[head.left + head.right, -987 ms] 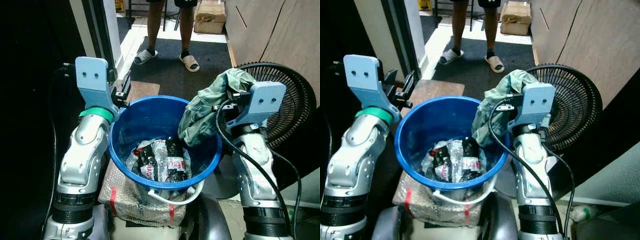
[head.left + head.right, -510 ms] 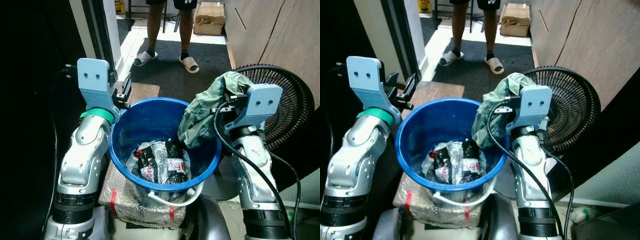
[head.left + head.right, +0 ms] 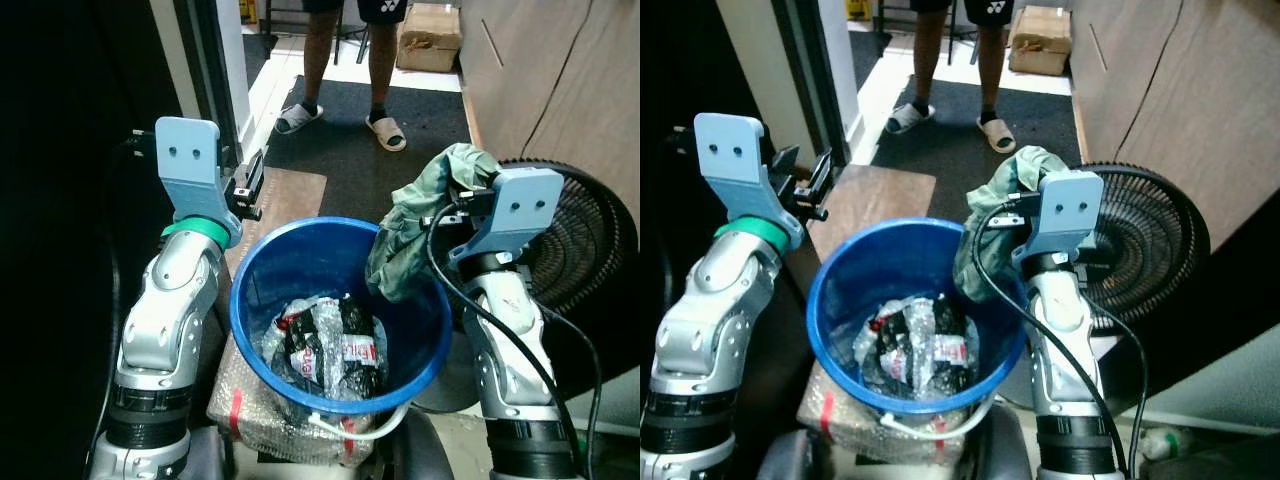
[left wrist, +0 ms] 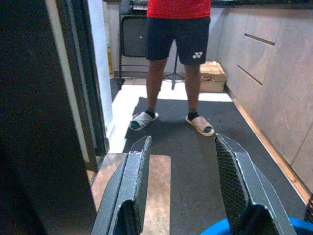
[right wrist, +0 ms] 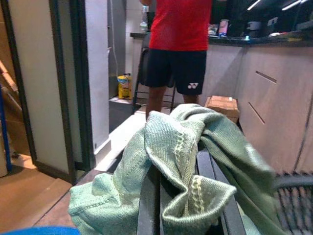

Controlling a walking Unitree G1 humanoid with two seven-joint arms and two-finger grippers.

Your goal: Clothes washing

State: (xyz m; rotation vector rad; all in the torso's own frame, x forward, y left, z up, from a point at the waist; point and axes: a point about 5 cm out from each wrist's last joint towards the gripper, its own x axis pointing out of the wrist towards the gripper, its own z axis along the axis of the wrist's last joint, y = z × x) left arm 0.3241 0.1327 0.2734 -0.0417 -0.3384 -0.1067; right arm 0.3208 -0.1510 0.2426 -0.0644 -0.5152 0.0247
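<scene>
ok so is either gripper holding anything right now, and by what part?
The right gripper is shut on the green cloth, pinching a bunched fold near its top; the rest hangs free. The left gripper is open and holds nothing.

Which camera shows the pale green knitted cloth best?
The right wrist view: the pale green knitted cloth sits close up, draped over the right gripper. Both eye views show it smaller, hanging over the blue plastic bucket.
</scene>
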